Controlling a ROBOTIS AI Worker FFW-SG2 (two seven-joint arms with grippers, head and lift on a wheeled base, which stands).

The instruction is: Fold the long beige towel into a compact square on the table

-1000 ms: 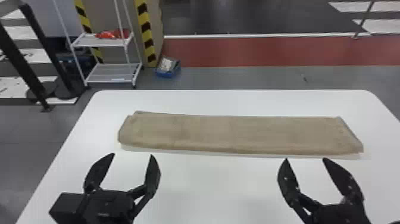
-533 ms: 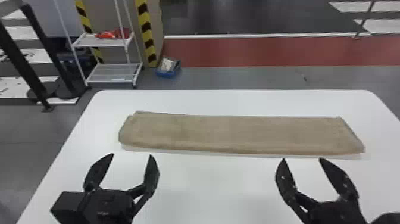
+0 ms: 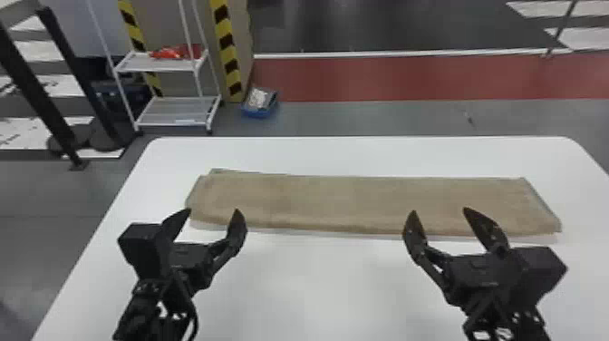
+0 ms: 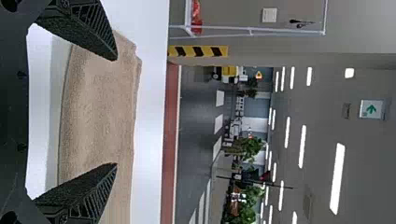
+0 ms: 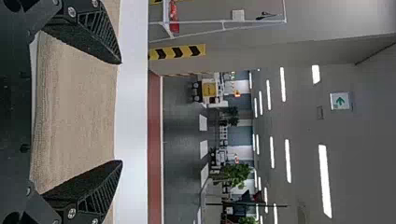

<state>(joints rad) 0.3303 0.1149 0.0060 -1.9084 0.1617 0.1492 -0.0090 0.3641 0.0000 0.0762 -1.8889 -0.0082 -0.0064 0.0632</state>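
The beige towel [image 3: 362,204] lies flat as a long strip across the white table [image 3: 317,281]. My left gripper [image 3: 209,215] is at the strip's near edge by its left end, fingers apart. Close to the near edge on the right side is my right gripper [image 3: 439,215], also spread. In the left wrist view, the left gripper [image 4: 116,112] has the towel [image 4: 98,112] beyond its parted fingers. Likewise in the right wrist view, the right gripper [image 5: 122,112] stands open over the towel [image 5: 74,112]. Nothing is held by either one.
Behind the table, a white shelf rack [image 3: 167,111] stands on the floor at the left, with a blue bin [image 3: 260,103] beside it. Black posts [image 3: 77,77] are at the far left.
Both grippers have moved forward, from the bare table in front of the towel to its near edge. The right one has also shifted left. The towel lies as before.
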